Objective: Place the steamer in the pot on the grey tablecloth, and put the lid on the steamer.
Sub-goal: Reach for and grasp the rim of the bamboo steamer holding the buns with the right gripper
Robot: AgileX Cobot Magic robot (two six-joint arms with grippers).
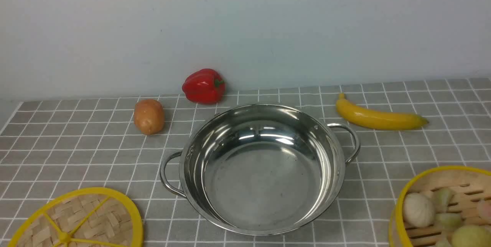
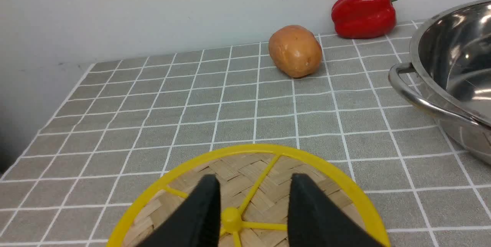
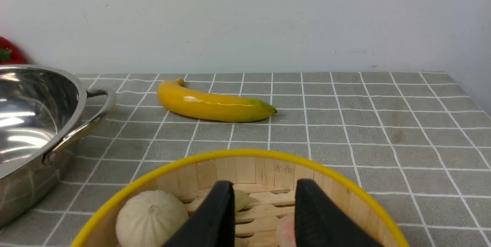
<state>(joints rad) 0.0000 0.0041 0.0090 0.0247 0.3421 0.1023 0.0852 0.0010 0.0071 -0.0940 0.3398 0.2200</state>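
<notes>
The pot point(image 1: 264, 185) stands empty in the middle of the grey tablecloth point(image 1: 76, 151). At the front left lies the lid point(image 1: 96, 216), flat on the cloth. My left gripper point(image 2: 254, 178) hovers open over the lid point(image 2: 245, 166), its black fingers point(image 2: 207, 205) short of and above the central knob point(image 2: 231, 219) without touching it. At the front right sits the steamer point(image 1: 456, 189) with pale buns inside. My right gripper point(image 3: 264, 183) is open above the steamer point(image 3: 245, 170), holding nothing. Neither gripper shows in the front view.
A red pepper point(image 1: 204, 86) and a potato point(image 1: 149, 116) lie behind the pot on the left. A banana point(image 1: 378, 118) lies behind it on the right. A pale wall closes off the back of the table.
</notes>
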